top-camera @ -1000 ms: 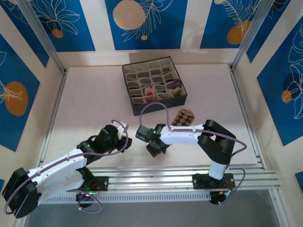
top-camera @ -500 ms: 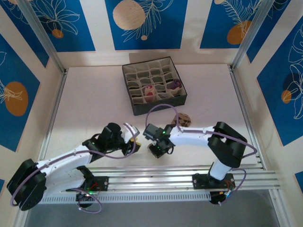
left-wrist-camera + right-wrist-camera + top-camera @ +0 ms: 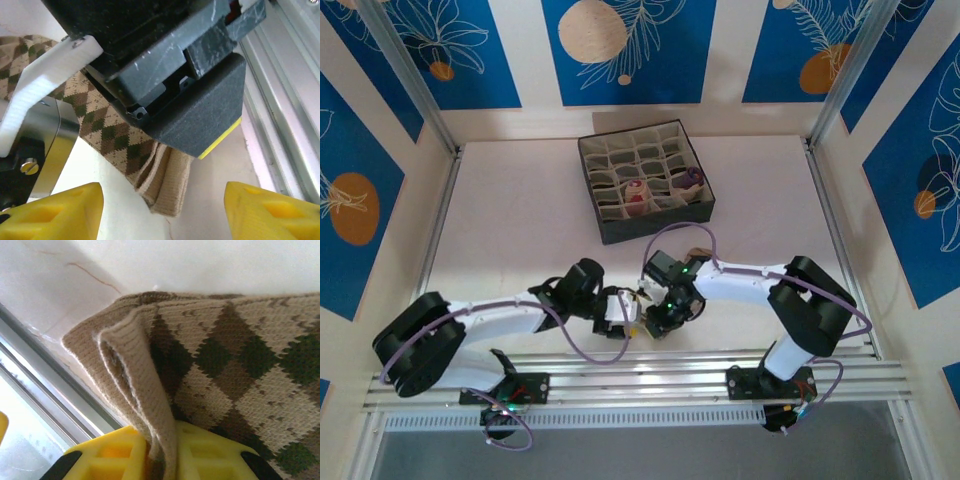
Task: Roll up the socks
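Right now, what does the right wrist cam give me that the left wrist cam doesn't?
Right wrist view: the right gripper seen from its own side, its yellow fingertips pinched shut on the folded cuff edge of the diamond-patterned sock.
Left wrist view: the left gripper open, its yellow fingertips spread wide and holding nothing, with the right gripper's dark body seen from outside, sitting over the sock.
Both: the same sock, the pale table and the metal rail at its edge.
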You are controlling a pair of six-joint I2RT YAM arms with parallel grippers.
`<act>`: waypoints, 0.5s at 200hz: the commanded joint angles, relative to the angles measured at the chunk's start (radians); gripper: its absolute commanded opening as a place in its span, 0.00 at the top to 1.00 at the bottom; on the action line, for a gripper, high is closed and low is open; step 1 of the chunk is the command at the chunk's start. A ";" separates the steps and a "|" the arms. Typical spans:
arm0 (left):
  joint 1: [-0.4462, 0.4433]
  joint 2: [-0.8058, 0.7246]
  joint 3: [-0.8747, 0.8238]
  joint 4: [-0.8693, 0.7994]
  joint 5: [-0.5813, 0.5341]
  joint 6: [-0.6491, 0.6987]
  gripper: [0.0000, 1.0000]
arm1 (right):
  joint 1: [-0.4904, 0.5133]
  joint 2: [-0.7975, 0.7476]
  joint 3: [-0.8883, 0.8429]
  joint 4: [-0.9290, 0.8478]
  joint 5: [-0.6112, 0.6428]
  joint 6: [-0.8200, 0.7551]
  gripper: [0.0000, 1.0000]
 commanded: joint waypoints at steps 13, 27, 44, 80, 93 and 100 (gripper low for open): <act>-0.005 0.083 0.036 0.048 0.070 0.120 0.35 | -0.009 -0.011 -0.001 -0.030 -0.093 -0.055 0.82; -0.005 0.113 0.042 0.067 0.087 0.119 0.35 | -0.019 -0.010 0.002 -0.035 -0.093 -0.060 0.82; -0.008 0.146 0.047 0.091 0.099 0.114 0.35 | -0.034 -0.009 0.005 -0.036 -0.097 -0.064 0.82; -0.009 0.159 -0.029 0.275 0.083 0.071 0.37 | -0.068 -0.016 -0.002 -0.021 -0.126 -0.066 0.82; -0.009 0.165 -0.032 0.289 0.094 0.059 0.39 | -0.076 -0.018 -0.001 -0.019 -0.137 -0.074 0.82; -0.009 0.171 -0.031 0.293 0.101 0.055 0.41 | -0.077 -0.018 -0.001 -0.020 -0.141 -0.078 0.82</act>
